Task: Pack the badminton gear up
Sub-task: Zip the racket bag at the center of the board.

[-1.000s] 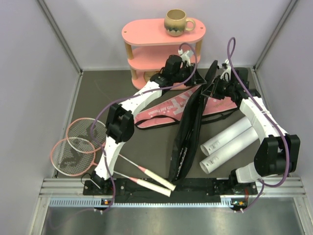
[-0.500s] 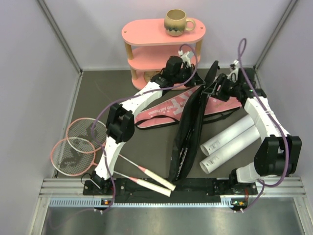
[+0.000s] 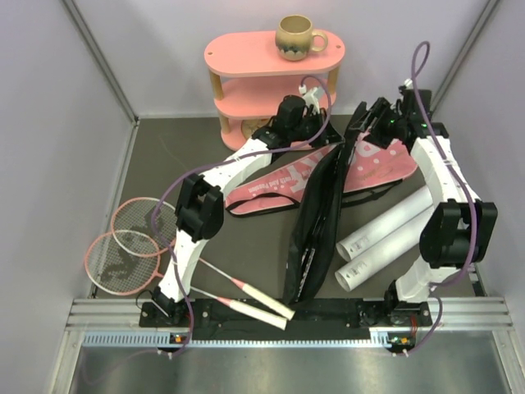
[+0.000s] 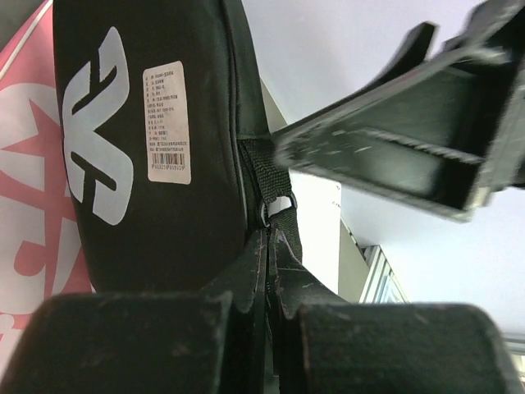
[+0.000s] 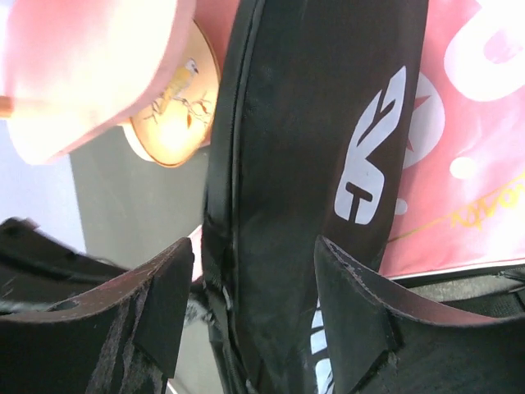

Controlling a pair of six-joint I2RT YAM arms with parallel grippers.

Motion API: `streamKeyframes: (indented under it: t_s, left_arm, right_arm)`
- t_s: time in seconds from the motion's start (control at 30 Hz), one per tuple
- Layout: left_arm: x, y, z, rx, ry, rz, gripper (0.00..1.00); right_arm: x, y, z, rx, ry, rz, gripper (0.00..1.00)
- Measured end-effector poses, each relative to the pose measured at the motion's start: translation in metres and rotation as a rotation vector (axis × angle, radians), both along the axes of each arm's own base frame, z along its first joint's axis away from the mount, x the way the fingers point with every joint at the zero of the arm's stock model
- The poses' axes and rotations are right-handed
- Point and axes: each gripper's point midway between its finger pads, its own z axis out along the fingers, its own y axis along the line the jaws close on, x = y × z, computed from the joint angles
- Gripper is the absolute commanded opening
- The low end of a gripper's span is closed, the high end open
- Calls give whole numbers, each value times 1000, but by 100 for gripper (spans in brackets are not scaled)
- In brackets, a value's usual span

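Your left gripper [image 4: 269,246] clamped on the webbing strap [image 4: 277,193] of the black fabric racket bag [image 4: 148,107], hold it taut and close your right gripper [image 5: 256,275], jaws apart, squarely on its edge.

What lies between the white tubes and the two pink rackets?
The black racket bag and the left arm, seen in the top view.

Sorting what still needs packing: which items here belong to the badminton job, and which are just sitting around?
Job: black racket bag; pink racket bag; two pink-framed rackets; two white tubes.
Lying about: pink three-tier shelf; beige mug.
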Motion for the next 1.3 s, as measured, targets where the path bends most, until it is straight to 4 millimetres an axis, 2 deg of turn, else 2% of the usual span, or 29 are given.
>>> streamKeyframes:
  t_s: [0.07, 0.13, 0.27, 0.3, 0.37, 0.6, 0.73, 0.83, 0.9, 1.0, 1.07, 1.1, 1.13, 1.17, 1.23, 1.3]
  left_arm:
    - [-1, 0, 2, -3, -4, 0, 0]
    - [-3, 0, 2, -7, -10, -3, 0]
    - [-6, 0, -4, -5, -7, -6, 0]
    - [-6, -1, -4, -7, -8, -7, 0]
    - [-6, -1, -4, -8, -10, -8, 0]
    - [-10, 0, -5, -11, -18, -12, 0]
    - [-28, 10, -10, 31, -24, -10, 0]
    - [-55, 20, -11, 64, -33, -15, 0]
    - [-83, 24, -12, 79, -21, -54, 0]
    - [-141, 31, -8, 91, -25, -130, 0]
    - [-172, 33, -1, 84, -41, -180, 0]
    - [-180, 34, 3, 77, -49, -195, 9]
    - [-186, 35, 9, 64, -55, -213, 9]
    - [-186, 35, 15, 45, -61, -222, 9]
    - [-176, 38, 24, 11, -55, -227, 19]
    - [-158, 37, 32, -3, -65, -223, 31]
  right_arm:
    - [3, 9, -14, -16, 38, -1, 52]
    - [4, 18, -28, -32, 77, -3, 43]
    - [5, 26, -29, -49, 82, -20, 26]
    - [6, 26, -28, -50, 80, -25, 13]
    - [6, 27, -28, -51, 81, -30, 0]
    - [10, 25, -25, -30, 82, -72, 0]
    - [11, 23, -25, 6, 94, -106, 0]
    - [15, 17, -23, 52, 99, -146, 0]
    - [21, 8, -20, 65, 82, -192, 0]
    - [32, -19, -17, 73, 62, -282, 0]
    - [37, -34, -16, 78, 53, -323, 0]
    - [39, -39, -16, 78, 51, -336, 0]
    - [40, -44, -15, 80, 46, -347, 0]
    - [41, -45, -14, 82, 39, -346, 0]
    - [43, -43, -11, 88, 22, -328, 0]
    - [42, -37, -12, 90, 14, -289, 0]
